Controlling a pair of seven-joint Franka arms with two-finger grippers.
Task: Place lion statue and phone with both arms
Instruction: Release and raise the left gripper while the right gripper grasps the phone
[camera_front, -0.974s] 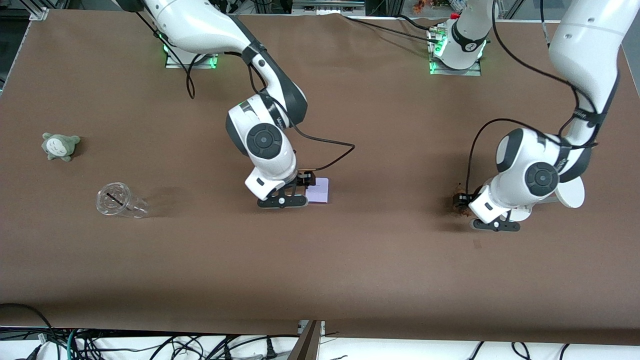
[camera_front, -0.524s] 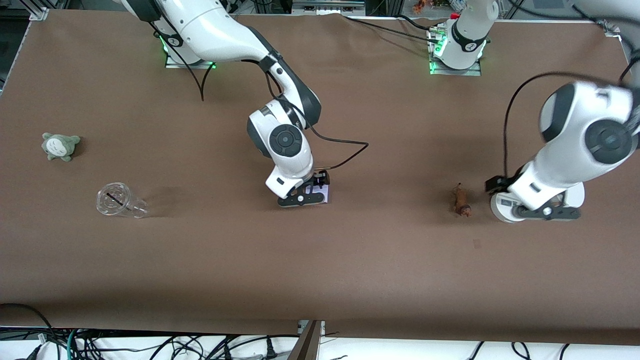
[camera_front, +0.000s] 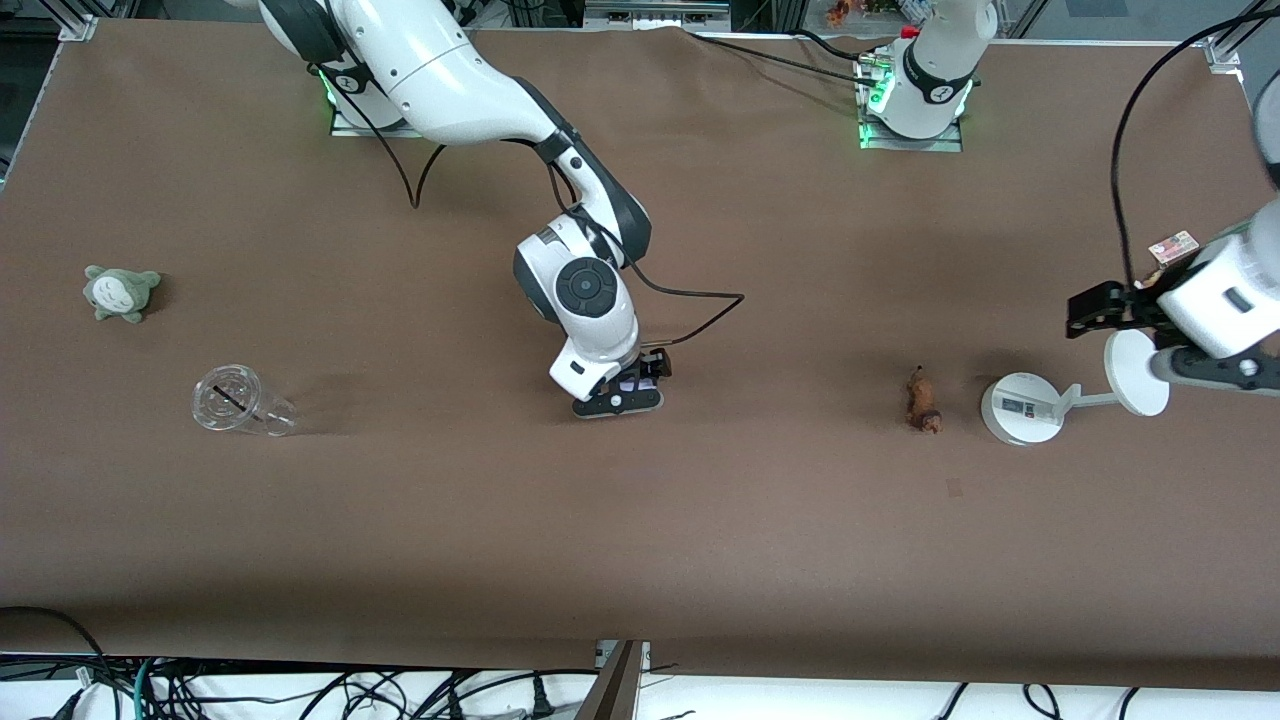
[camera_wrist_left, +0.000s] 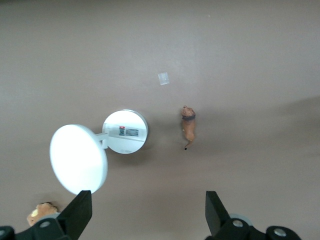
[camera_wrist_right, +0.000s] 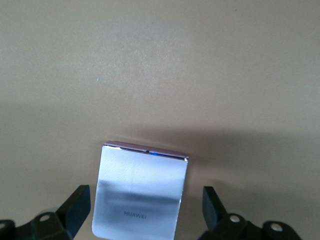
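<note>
Lion statue (camera_front: 922, 400) lengthwise, head toward front camera.

I see a matt brown table (camera_front: 700, 520), a glossy, mirror-smooth phone (camera_wrist_right: 140, 195), a smooth white plastic stand (camera_wrist_left: 125, 131), a clear plastic cup (camera_front: 240, 402) and a fuzzy cloth plush (camera_front: 120, 292).
</note>
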